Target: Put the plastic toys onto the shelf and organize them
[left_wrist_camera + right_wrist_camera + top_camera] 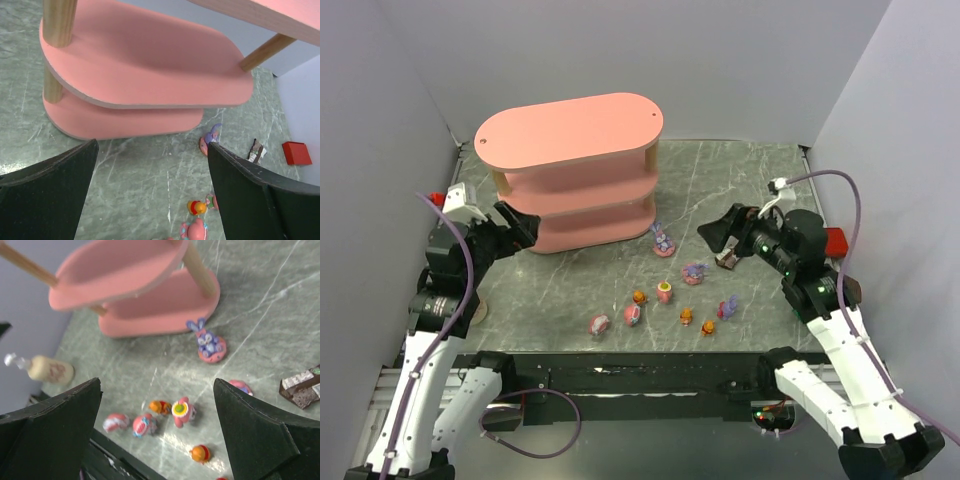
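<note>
The pink three-tier shelf stands at the back left, its tiers bare. The toys lie scattered on the table in front of it: purple ones, orange bears, and pink-white ones. My left gripper is open and empty beside the shelf's left end. My right gripper is open and empty, above the table right of the toys. The right wrist view shows a purple toy, a bear and a pink toy below it.
A brown-wrapped snack bar lies just under the right gripper and shows in the right wrist view. A red flat box sits by the right wall. A small cream object lies near the left arm. Grey walls close in three sides.
</note>
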Robot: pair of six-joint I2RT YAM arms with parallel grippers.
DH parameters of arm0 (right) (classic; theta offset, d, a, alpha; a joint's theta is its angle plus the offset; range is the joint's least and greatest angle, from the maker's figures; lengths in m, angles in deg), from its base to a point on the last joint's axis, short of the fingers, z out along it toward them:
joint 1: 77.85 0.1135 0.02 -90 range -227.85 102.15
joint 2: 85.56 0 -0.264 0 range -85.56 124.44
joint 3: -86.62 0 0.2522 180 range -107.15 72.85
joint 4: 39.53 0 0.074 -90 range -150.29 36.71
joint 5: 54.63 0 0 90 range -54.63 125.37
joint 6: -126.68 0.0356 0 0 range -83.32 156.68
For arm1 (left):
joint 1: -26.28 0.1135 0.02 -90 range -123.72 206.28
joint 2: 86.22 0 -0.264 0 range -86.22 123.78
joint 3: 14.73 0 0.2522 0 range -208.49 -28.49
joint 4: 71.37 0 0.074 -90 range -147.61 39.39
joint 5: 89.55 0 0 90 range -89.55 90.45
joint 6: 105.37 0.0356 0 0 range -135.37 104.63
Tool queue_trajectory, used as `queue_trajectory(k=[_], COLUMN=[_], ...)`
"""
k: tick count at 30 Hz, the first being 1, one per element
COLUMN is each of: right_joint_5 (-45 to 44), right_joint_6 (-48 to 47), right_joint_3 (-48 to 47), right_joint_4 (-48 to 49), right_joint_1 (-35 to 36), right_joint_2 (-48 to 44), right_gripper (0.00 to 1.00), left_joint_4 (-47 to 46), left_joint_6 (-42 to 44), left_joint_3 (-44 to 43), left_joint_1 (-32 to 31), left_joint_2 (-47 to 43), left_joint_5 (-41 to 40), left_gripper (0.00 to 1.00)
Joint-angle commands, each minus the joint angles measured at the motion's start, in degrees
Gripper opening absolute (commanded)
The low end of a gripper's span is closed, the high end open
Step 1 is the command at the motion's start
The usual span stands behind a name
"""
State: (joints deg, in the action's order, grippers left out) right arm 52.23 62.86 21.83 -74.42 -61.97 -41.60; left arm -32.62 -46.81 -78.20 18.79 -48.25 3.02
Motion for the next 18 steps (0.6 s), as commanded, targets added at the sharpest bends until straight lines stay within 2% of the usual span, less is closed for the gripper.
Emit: queue_trajectory(k=[1, 7, 14, 18], right_joint_5=[-2.54, -5.25, -12.46, -16.67], right_joint_6=[-6.47, -13.24, -14.22, -15.62], right_joint_3=[2.93, 9.71, 11.39, 11.12], right_joint_4=[2.65, 11.36, 14.44, 17.42], right_joint_1=[5.28, 14.17, 25.15, 34.62], right_joint_2=[-0.81, -0.99, 9.71, 16.75], right_gripper=[0.99, 0.99, 0.98, 0.95], left_joint_4=[-3.20, -3.63, -7.76, -8.38], left_joint_6=[2.00, 2.96, 2.70, 2.70], left_joint_3=[0.50, 1.02, 4.71, 5.15], left_joint_1=[0.02, 0.02, 0.02, 0.02], left_joint_2=[-2.29, -3.96, -5.98, -5.19], left_joint_5=[2.70, 4.02, 6.66, 7.45], left_gripper=[0.96, 0.96, 0.96, 0.96])
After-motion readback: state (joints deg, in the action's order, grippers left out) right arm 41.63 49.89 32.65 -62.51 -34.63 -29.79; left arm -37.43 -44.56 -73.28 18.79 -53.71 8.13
